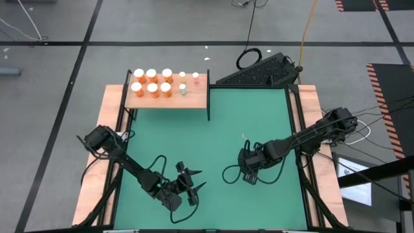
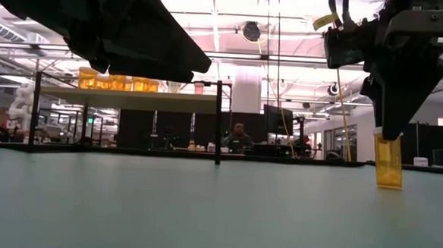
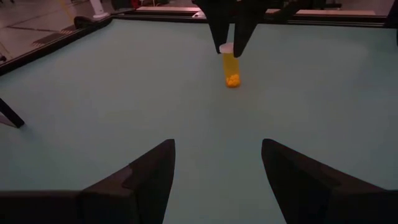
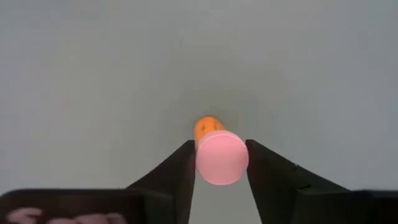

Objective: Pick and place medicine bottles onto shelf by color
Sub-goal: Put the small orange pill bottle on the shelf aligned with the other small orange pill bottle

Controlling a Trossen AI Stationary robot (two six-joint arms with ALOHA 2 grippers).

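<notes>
Dark fingers (image 4: 186, 168) of the right gripper (image 4: 221, 163) stand either side of the white cap of an orange medicine bottle (image 4: 219, 152), touching it or very nearly; they look clamped on the cap, though how firm the hold is I cannot tell. That bottle stands upright on the green mat (image 1: 259, 116), right of its middle and nearer the front edge, with small orange pills showing through its base in the left wrist view. Back at the mat's far left corner, the shelf (image 1: 194, 100) carries six orange bottles (image 1: 152, 83) in two rows and a few much smaller bottles (image 1: 188, 83) beside them. Low over the front left of the mat hangs the left gripper (image 3: 217, 177), its fingers apart and holding nothing.

My worry is the grip itself: the pinch is on the cap only, high up on a tall bottle. If the fingers sit off-centre, the bottle could swing or slip out on the lift, or tip and roll across the mat. On the way to the shelf, a low carry could also clip the black posts or knock the standing bottles
</notes>
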